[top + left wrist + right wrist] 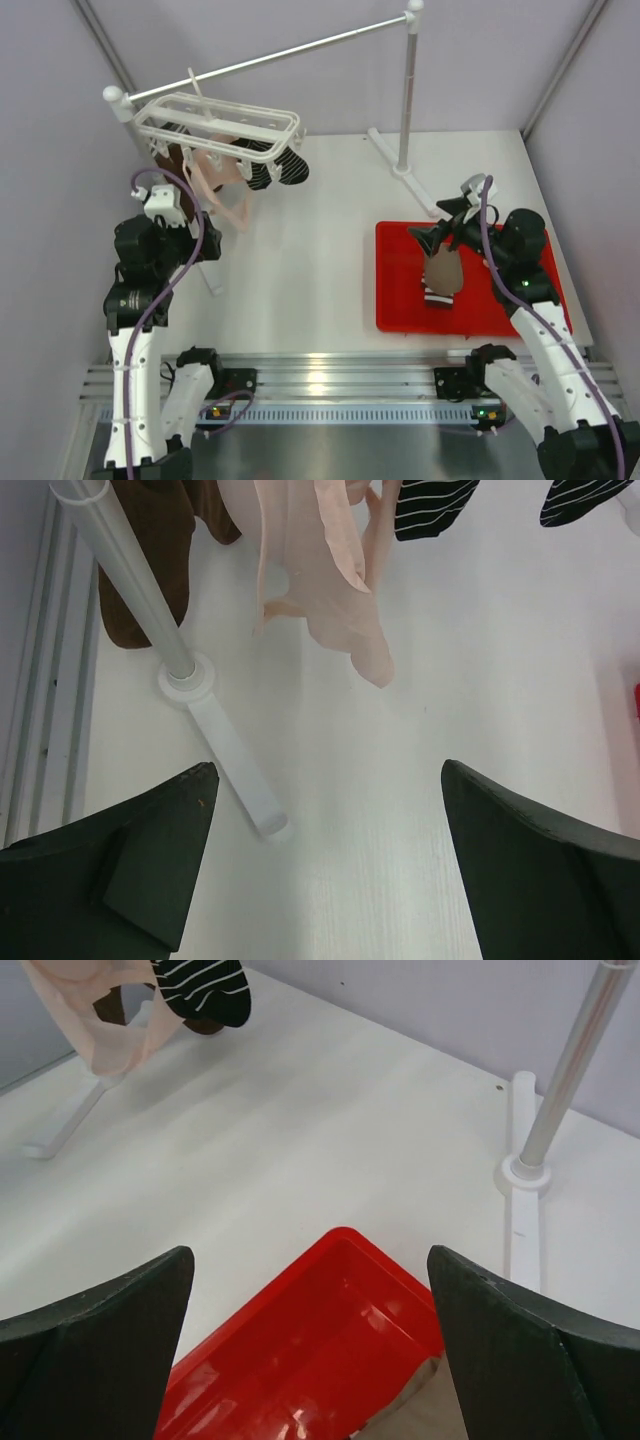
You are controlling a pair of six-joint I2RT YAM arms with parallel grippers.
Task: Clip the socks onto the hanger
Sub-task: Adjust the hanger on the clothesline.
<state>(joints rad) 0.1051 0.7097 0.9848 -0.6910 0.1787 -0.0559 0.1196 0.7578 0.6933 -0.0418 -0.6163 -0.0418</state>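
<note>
The white lattice hanger (222,124) hangs from the long rail at the back left. Clipped under it are a brown sock (172,157), pale pink socks (216,183) and dark white-striped cuffs (277,170). In the left wrist view the pink socks (325,570) and the brown sock (150,570) dangle ahead. A taupe sock with a striped cuff (443,276) lies in the red tray (400,300); it also shows in the right wrist view (425,1410). My left gripper (198,243) (327,770) is open and empty, below the hanger. My right gripper (437,222) (310,1255) is open and empty, above the tray's far corner (340,1250).
The long white rail (300,48) rests on two poles. The left pole's foot (235,770) lies on the table between my left fingers in the left wrist view. The right pole (405,95) (565,1070) stands behind the tray. Grey walls close in both sides.
</note>
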